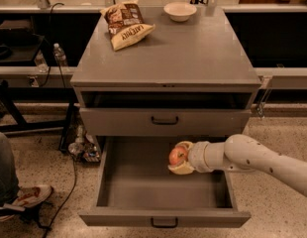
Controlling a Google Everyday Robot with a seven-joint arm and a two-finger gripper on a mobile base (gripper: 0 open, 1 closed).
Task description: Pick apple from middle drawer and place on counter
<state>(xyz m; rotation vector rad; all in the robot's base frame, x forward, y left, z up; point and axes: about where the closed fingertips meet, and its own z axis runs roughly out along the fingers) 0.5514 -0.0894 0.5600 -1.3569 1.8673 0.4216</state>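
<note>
The apple (177, 155), red-pink with a yellowish patch, sits between the pale fingers of my gripper (179, 157), which is shut on it. The white arm reaches in from the right. The apple is held over the right part of the open middle drawer (143, 192), a wide deep grey tray with a black handle on its front, at the cabinet's bottom. The counter (193, 53), the cabinet's flat grey top, lies above and behind the gripper.
A chip bag (126, 24) and a white bowl (179, 11) lie on the counter's far side. A shut drawer front (165, 120) with a black handle is right above the gripper. A person's leg and shoe (25, 197) are at the left on the floor.
</note>
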